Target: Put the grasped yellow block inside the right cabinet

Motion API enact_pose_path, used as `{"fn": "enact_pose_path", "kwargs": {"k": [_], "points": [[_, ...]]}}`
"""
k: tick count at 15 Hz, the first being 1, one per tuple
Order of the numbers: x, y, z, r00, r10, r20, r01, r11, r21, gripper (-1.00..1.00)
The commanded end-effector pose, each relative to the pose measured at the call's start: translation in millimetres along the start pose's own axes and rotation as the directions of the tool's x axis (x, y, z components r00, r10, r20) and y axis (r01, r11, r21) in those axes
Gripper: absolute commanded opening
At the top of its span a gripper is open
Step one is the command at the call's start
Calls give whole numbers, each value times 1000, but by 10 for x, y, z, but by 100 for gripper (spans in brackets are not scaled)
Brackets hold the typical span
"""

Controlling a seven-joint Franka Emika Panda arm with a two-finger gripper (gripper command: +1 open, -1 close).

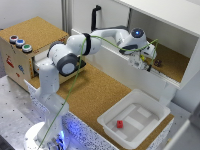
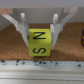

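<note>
A yellow block point(image 2: 39, 42) with black letters shows large in the wrist view, held between my gripper's point(image 2: 39, 31) two fingers just above the brown cork floor. In the exterior view my gripper point(image 1: 144, 61) reaches into the right cabinet point(image 1: 172, 62) at its open front, low over the cork floor; the block is a tiny yellow speck point(image 1: 143, 57) there. The cabinet's white door with its black vertical handle point(image 1: 94, 19) stands slid open to the left.
A small dark object point(image 1: 158, 63) lies on the cabinet floor beside my gripper, also at the wrist view's edge point(image 2: 82, 36). A white plastic bin point(image 1: 131, 120) holds a small red block point(image 1: 120, 124). A wooden drawer box point(image 1: 22, 50) stands on the exterior view's left.
</note>
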State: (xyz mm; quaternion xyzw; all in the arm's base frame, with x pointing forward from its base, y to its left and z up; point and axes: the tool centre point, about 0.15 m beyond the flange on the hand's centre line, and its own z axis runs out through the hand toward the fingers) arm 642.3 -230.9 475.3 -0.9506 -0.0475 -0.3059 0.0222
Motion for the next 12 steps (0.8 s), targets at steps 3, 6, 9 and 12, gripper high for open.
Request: {"fn": "enact_pose_path", "kwargs": {"k": [3,6,9,12], "points": [[-126,-200,-293,995,38,-97,-41,999,-28,100],[-286,-383,-537,993,36,-108,-40,999,-32,100],[-286,-383,-537,993,36,-108,-40,999,-32,100],[-286,-383,-537,993,36,-108,-40,999,-32,100]]}}
